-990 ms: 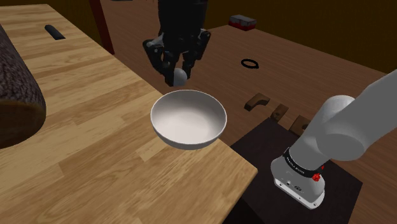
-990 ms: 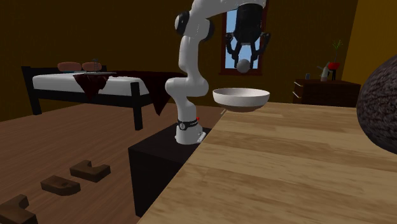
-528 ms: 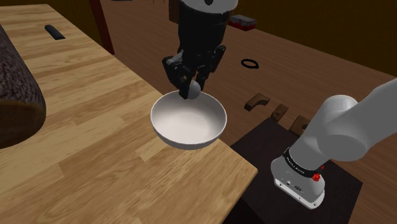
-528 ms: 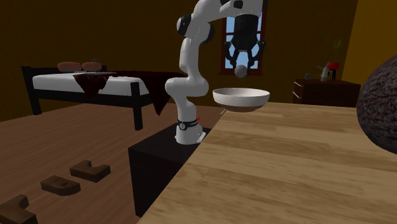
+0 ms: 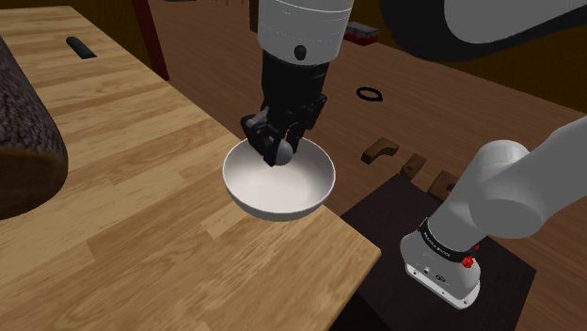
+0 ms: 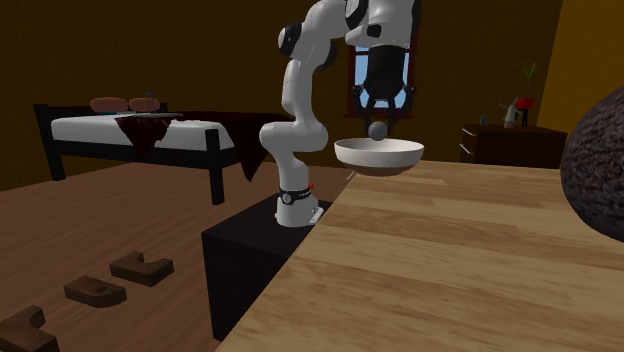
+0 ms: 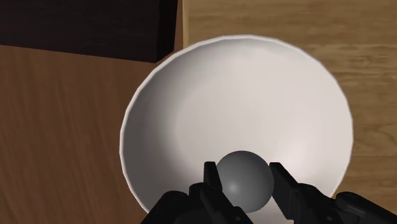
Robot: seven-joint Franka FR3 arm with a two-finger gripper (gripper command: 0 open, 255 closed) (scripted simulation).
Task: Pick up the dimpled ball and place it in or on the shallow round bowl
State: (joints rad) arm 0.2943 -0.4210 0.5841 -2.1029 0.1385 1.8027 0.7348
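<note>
**So: grey ball clamped in the gripper, hanging over the white bowl**

Okay, biggest stuff first; the table [image 5: 132,235] takes up most of the shoulder view, pale wood planks, with a big dark rough-skinned lump [image 5: 23,132] sitting at that view's left edge; the white arm [image 5: 508,188] comes up off its black stand [image 6: 245,255] just beside the table and bends over so the hand points straight down.

Container-wise it's the bowl [image 5: 273,209]; shallow, round, white, thin rim, upright on the table close to the edge nearest the stand; looking down the wrist view, its inside is plain white with soft shading.

The black gripper [image 5: 279,148] is right over it, closed down narrow; its fingers [image 7: 212,180] press on either side of the ball [image 7: 245,179], so the ball is gripped, not loose.

Where the ball is: above the bowl's inside, off toward the rim rather than dead centre; in the second exterior view it hangs just above the rim line, so it's not resting in the bowl.

Looks-wise it's a plain mid-grey sphere with a soft highlight; way smaller than the bowl; I can't make out any dimples on it.
</note>
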